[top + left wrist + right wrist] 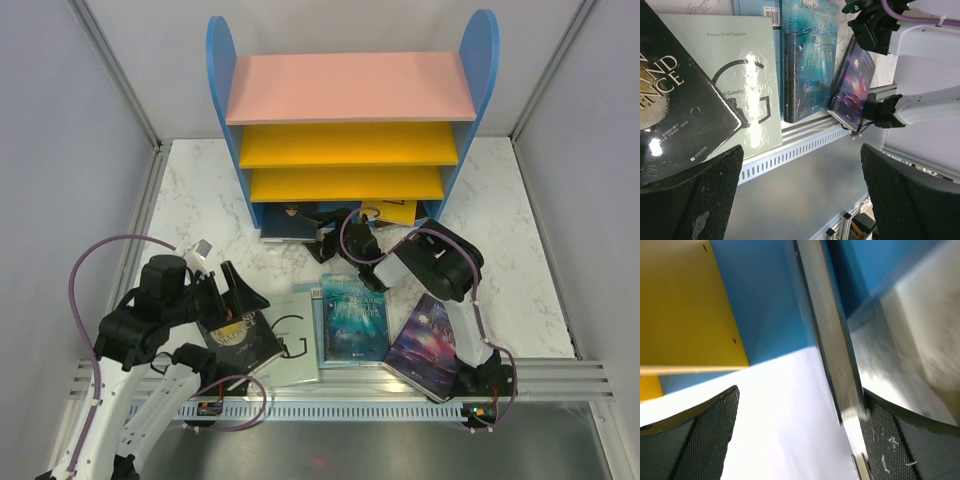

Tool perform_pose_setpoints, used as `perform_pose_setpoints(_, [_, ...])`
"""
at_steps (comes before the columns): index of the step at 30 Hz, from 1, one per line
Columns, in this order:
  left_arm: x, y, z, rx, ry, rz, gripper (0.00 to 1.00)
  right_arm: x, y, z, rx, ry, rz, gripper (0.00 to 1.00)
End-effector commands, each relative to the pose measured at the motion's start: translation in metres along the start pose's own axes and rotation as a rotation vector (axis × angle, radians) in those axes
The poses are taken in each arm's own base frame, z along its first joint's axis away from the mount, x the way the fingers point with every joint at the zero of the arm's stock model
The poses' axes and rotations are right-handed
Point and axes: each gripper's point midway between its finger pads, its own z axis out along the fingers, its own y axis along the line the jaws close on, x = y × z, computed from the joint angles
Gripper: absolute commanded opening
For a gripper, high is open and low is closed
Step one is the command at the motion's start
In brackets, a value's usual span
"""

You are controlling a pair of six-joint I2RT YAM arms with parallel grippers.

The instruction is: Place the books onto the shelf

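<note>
Silvery book edge [832, 355], perhaps; right-wrist only

Overall light: bright, even, from overhead; the white table [520, 250] reads clearly in the top view.
Shadows: soft and short; the lowest bay of the shelf [350, 90] is dark (contents hard to read).
Glare: white sheen streaks the pale green book [747, 90], and there is a small hot spot on the black book [670, 115].
Overexposure: the right wrist view has a blown-out white patch at lower centre.
Blur: the right wrist view is soft throughout, with the book edge [827, 340] smeared.
</note>
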Motion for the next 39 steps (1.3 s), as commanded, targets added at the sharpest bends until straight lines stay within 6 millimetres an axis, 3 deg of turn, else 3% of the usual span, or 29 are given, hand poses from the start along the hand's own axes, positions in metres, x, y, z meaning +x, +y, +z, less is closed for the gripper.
perform_pose_setpoints(1, [-0.001,0.000,0.004,0.007,0.006,0.015,1.00,0.003,-0.001,-0.022,0.002,0.025,0.042,0.98])
perform_pose_setpoints(10, [-0.006,-0.001,0.015,0.018,0.011,0.007,1.00,0.031,-0.021,-0.052,0.098,0.134,-0.020,0.98])
perform_pose_setpoints(11, [-0.007,-0.001,0.015,0.020,0.011,0.008,1.00,0.035,-0.023,-0.053,0.103,0.144,-0.020,0.95])
perform_pose_setpoints(13, [-0.007,0.000,0.015,0.020,0.009,0.006,1.00,0.038,-0.031,-0.056,0.121,0.151,-0.021,0.83])
perform_pose_setpoints(16, [-0.005,0.000,0.015,0.023,0.006,-0.002,1.00,0.037,-0.038,-0.053,0.132,0.143,-0.017,0.41])
perform_pose_setpoints(20, [-0.001,0.002,0.011,0.018,0.005,-0.006,1.00,0.034,-0.046,-0.040,0.144,0.129,-0.002,0.16])
perform_pose_setpoints(23, [0.003,0.005,0.007,0.006,0.004,-0.008,1.00,0.036,-0.040,-0.024,0.125,0.129,0.010,0.12])
perform_pose_setpoints(30, [0.007,0.011,-0.005,-0.025,-0.014,0.004,1.00,0.034,-0.050,0.003,0.197,0.104,-0.016,0.08])
perform_pose_setpoints(39, [0.012,0.017,-0.006,-0.047,-0.002,0.006,1.00,0.030,-0.058,0.025,0.213,0.070,0.017,0.06])
